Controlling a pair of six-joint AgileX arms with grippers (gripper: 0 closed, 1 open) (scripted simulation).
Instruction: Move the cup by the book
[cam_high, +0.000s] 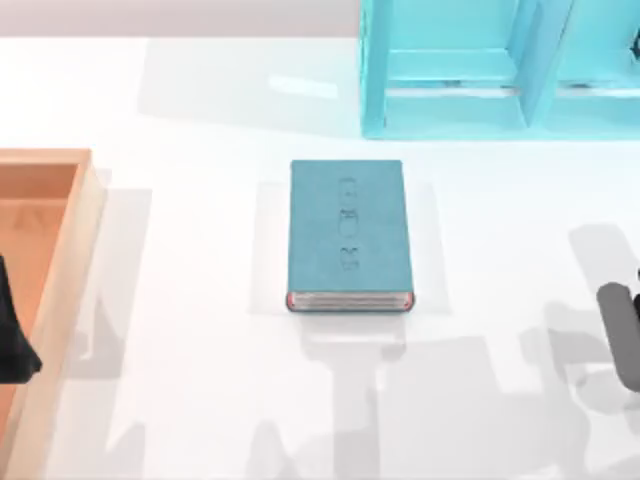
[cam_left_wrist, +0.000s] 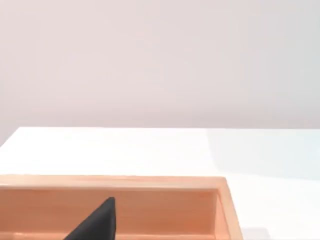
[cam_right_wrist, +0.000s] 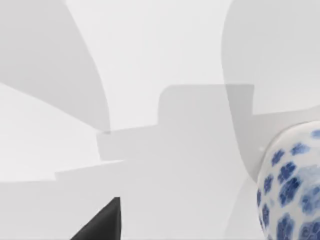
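Right pincer (cam_high: 622, 335): dark shape at the right edge of the top view, lower half; whether its fingers are apart or together cannot be told. Its wrist view shows the cup (cam_right_wrist: 292, 187), white with blue speckles, close by on the white counter (cam_high: 200, 380). Left pincer (cam_high: 15, 340): at the left edge, over the wooden tray (cam_high: 85, 215); state likewise undetermined. The book (cam_high: 349, 235) lies flat at centre frame. A cyan shelf unit (cam_high: 480, 65) occupies the upper right.

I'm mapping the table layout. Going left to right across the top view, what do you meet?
Left arm over the wooden tray → the book → cyan shelf unit, farther back → right arm.
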